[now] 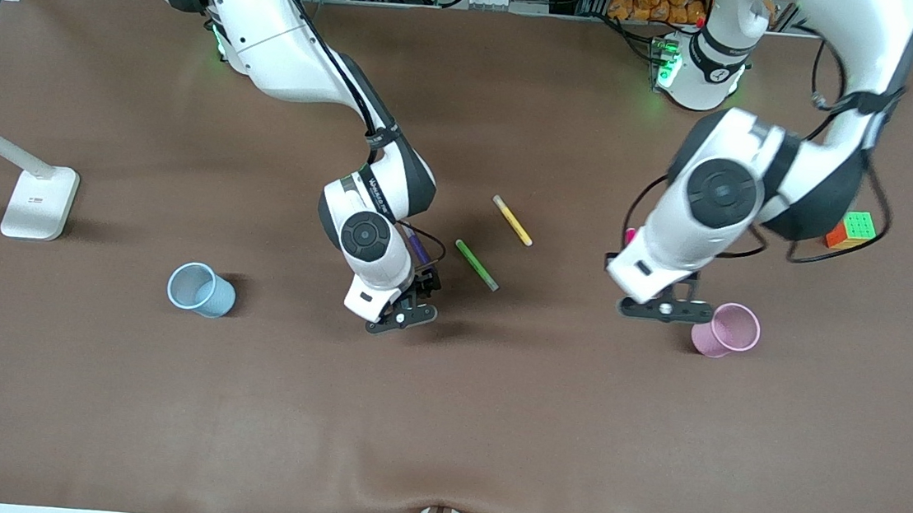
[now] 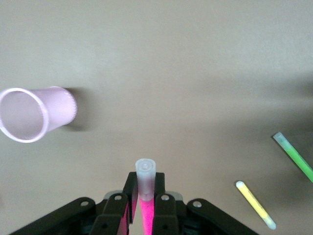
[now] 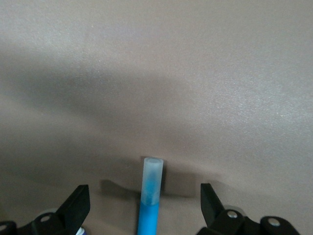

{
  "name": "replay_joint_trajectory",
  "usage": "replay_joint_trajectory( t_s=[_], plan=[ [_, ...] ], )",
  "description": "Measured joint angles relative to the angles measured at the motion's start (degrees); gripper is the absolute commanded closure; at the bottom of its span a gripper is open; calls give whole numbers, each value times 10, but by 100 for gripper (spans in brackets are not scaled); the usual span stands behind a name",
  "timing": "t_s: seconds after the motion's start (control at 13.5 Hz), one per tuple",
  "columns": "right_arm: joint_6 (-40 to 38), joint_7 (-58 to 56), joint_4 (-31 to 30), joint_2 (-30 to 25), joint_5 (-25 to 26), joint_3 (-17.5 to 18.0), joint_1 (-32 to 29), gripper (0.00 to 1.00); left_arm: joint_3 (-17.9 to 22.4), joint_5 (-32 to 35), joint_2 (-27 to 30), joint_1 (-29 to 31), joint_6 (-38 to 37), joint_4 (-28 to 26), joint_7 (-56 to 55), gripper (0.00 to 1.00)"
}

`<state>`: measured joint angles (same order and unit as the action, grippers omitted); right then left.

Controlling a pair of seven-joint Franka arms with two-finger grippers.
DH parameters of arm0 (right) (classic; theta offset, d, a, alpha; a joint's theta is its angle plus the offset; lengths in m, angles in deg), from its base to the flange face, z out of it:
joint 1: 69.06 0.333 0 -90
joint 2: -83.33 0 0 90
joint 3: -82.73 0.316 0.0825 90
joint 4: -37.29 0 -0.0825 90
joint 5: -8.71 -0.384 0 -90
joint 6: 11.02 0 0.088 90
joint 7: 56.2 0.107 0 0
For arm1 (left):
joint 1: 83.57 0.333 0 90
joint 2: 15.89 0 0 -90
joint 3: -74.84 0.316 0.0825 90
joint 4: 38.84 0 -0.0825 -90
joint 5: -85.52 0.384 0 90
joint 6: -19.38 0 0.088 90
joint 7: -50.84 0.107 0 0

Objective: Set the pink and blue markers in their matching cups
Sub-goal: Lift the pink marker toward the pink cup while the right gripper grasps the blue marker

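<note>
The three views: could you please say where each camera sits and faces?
Front view: high across the table, facing the right arm and left arm.
Left wrist view: on the left wrist, facing the table and pink cup; left gripper clamps the pink marker.
Right wrist view: on the right wrist, facing the table; right gripper open around blue marker.
Front and left wrist views share the pink cup.

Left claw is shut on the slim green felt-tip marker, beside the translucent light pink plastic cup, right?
Not quite: the left wrist view shows the left claw shut on the slim magenta-pink felt-tip marker, not a green one. It is beside the translucent light pink plastic cup.
</note>
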<state>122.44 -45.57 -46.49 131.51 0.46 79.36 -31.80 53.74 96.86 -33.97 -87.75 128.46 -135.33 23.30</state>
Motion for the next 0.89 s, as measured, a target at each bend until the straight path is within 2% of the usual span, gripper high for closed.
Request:
replay_joint_trajectory(
  t_s=[0.22, 0.3, 0.37, 0.44, 0.52, 0.59, 0.89],
  plan=[
    [0, 4, 0, 0, 6, 0, 2, 2, 1, 0, 26, 39, -3, -7, 15, 100],
    [-1, 7, 0, 0, 6, 0, 3, 34, 1, 0, 31, 50, -3, -8, 16, 100],
    [-1, 9, -1, 1, 7, 0, 5, 60, 2, 0, 36, 62, -3, -9, 16, 100],
    [-1, 11, -1, 1, 7, 0, 6, 81, 2, 0, 39, 71, -3, -9, 16, 100],
    [-1, 11, -1, 1, 7, 0, 6, 94, 2, 0, 43, 80, -3, -9, 16, 100],
    [-1, 12, -2, 1, 7, 0, 6, 100, 2, 0, 46, 87, -3, -10, 16, 100],
    [-1, 13, -3, 0, 12, -9, 6, 100, 3, 0, 52, 110, -3, -10, 15, 100]
  ],
)
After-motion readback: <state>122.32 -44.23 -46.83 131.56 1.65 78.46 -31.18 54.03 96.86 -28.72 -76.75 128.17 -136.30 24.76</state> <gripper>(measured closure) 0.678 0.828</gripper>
